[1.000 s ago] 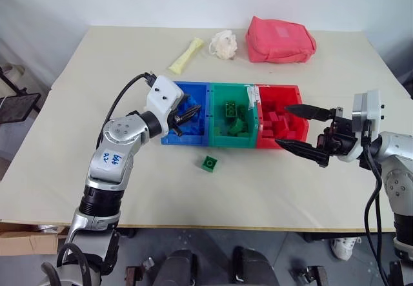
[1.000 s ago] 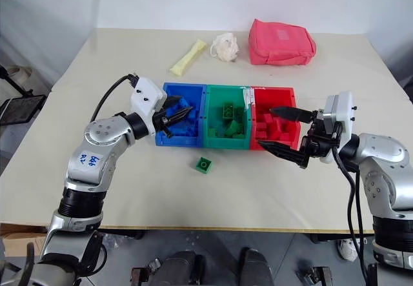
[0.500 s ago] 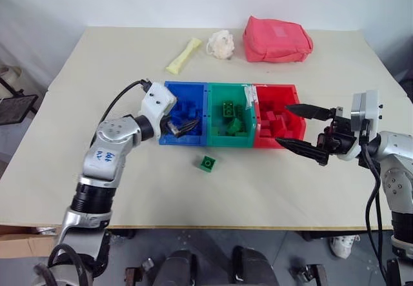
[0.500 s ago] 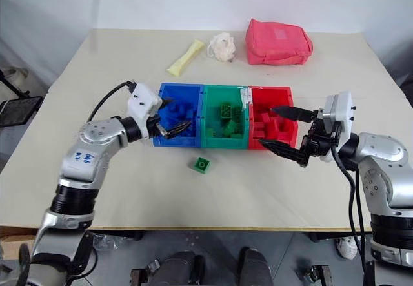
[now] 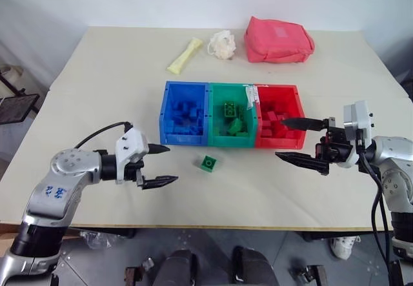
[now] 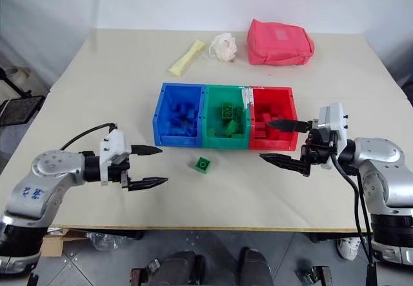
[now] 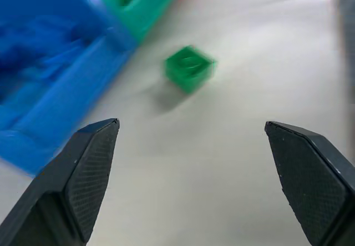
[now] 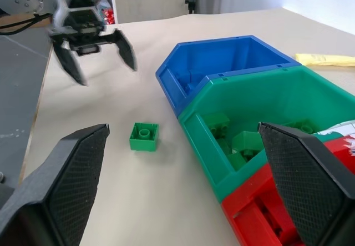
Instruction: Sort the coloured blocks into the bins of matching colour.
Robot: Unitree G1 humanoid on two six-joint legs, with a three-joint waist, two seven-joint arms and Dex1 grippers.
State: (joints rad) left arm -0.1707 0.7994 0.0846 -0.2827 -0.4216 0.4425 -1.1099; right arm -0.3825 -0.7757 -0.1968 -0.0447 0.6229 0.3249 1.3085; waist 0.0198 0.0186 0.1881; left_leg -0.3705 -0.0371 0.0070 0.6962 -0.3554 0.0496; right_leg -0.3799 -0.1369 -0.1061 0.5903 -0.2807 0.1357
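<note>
The beige rectangular table (image 5: 97, 73) carries the row of three joined open-topped plastic bins. The blue bin (image 5: 165, 115) stands on the robot's left, the green bin (image 5: 213, 115) in the middle and the red bin (image 5: 299, 115) on the right. Each holds bricks of its own colour. Behind the row lie a pink fabric pouch (image 5: 279, 39), a white crumpled wad (image 5: 221, 42) and a pale yellow wrapper (image 5: 185, 55); none of these belongs to the task.

Change since one second ago: the left gripper (image 5: 159, 165) was then over the blue bin with its fingers nearly together. It has since withdrawn from the bin toward the near left of the table, with one fingertip still close to the row. Its two black fingers are now spread wide and hold nothing. Judged from this, a blue brick has been released into the blue bin and that delivery is complete.

The right gripper (image 5: 292, 139) has stayed almost in place just in front of the red bin. Its fingers are spread wide and empty.

Remaining item: one small square green studded plastic brick (image 5: 208, 163) lies on the table, just in front of the green bin and apart from it. It sits between the two grippers, nearer the left one. In the left wrist view the green brick (image 7: 190, 68) lies ahead of the open fingers.

Probable next step: grasp this brick and place it in the green bin. After that the sort appears finished.
</note>
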